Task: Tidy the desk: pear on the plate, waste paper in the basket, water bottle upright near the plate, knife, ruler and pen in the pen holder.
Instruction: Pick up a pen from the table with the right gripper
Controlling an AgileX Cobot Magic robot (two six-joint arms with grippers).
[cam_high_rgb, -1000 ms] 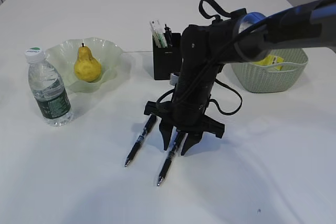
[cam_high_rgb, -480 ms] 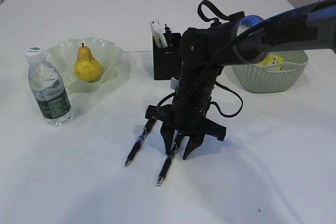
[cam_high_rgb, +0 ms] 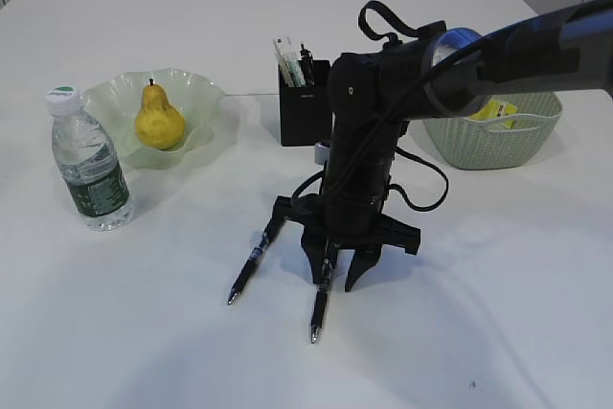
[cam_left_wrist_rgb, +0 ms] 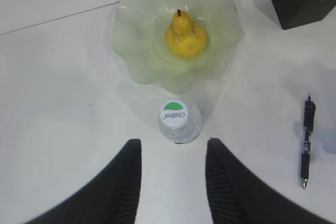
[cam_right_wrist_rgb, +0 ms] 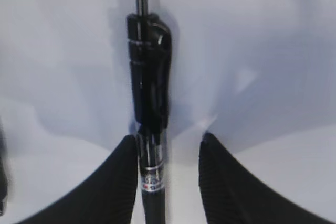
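The yellow pear point(cam_high_rgb: 158, 120) lies in the wavy green plate point(cam_high_rgb: 206, 95). The water bottle point(cam_high_rgb: 88, 162) stands upright just left of the plate. Yellow waste paper point(cam_high_rgb: 495, 110) is in the grey-green basket point(cam_high_rgb: 490, 146). The black pen holder point(cam_high_rgb: 301, 107) holds several pale and dark sticks; I cannot tell the knife or the ruler among them. Two black pens lie on the table: one point(cam_high_rgb: 251, 265) free, the other point(cam_right_wrist_rgb: 149, 93) between the fingers of my open right gripper point(cam_right_wrist_rgb: 169, 148), against the left finger with a gap on the right. My left gripper point(cam_left_wrist_rgb: 173, 148) hangs open above the bottle cap point(cam_left_wrist_rgb: 175, 114).
The right arm point(cam_high_rgb: 383, 93) reaches in from the upper right and hides part of the table between the pen holder and the basket. In the left wrist view, the free pen point(cam_left_wrist_rgb: 306, 142) lies on the white table to the right of the bottle.
My right gripper has shifted slightly right and lower around its pen, and that pen has slid right with it. The other pen, bottle, pear and basket have not moved.
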